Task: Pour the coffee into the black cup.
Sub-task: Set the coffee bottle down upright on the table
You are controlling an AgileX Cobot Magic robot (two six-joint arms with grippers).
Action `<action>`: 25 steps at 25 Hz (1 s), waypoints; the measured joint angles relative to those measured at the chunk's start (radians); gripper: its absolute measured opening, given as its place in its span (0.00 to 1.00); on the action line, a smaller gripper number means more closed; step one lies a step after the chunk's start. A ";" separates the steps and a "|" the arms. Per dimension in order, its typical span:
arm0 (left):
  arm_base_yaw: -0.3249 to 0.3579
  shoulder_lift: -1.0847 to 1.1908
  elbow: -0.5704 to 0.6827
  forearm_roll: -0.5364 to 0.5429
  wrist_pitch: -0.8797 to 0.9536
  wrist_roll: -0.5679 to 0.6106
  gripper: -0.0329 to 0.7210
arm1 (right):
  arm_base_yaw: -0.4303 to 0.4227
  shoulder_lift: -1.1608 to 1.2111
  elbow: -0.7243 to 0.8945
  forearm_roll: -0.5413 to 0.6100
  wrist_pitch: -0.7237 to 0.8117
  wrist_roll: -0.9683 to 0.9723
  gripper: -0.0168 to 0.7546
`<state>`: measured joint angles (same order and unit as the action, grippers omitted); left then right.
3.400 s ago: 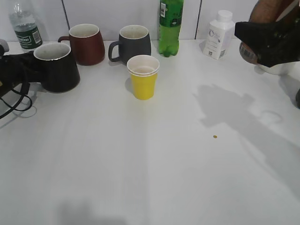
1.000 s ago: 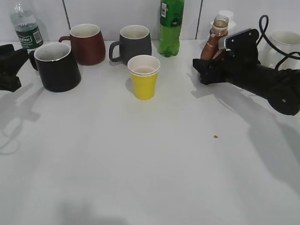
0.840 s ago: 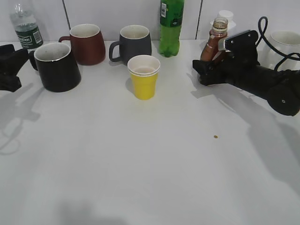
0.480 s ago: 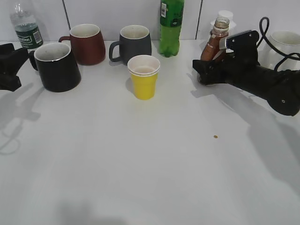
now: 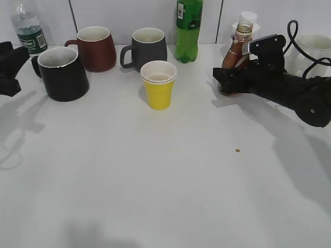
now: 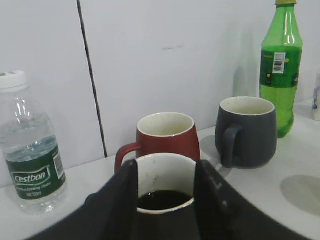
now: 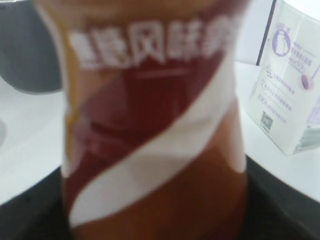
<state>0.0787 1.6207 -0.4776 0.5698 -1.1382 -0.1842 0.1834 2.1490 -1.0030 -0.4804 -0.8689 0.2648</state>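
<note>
The black cup (image 5: 64, 77) stands at the left of the table with dark coffee in it; the left wrist view (image 6: 165, 172) shows the coffee inside. My left gripper (image 5: 21, 71) is open just left of the cup and apart from it. In the left wrist view its fingers (image 6: 165, 167) frame the cup. The brown coffee bottle (image 5: 238, 41), cap off, stands upright at the back right. My right gripper (image 5: 226, 81) is shut on its lower part. The bottle's label fills the right wrist view (image 7: 150, 100).
A red mug (image 5: 95, 49), a grey mug (image 5: 149, 49), a green bottle (image 5: 187, 31) and a water bottle (image 5: 26, 28) line the back. A yellow paper cup (image 5: 158, 85) stands in front of them. A white bottle (image 5: 249, 17) and a white pot (image 5: 313, 46) are behind the right arm.
The right gripper brought the coffee bottle down from the upper right and stood it upright on the table. The left gripper opened and drew back left.
</note>
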 joint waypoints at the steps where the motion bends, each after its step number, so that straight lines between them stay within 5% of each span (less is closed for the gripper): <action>1: 0.000 -0.004 0.000 0.000 0.002 0.000 0.44 | 0.000 0.000 0.000 0.000 0.000 0.002 0.74; 25: -0.007 -0.013 0.000 -0.001 0.112 -0.001 0.47 | 0.000 -0.048 0.093 0.006 0.055 0.039 0.80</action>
<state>0.0722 1.6081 -0.4776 0.5692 -1.0265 -0.1850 0.1834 2.1009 -0.9104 -0.4741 -0.8138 0.3037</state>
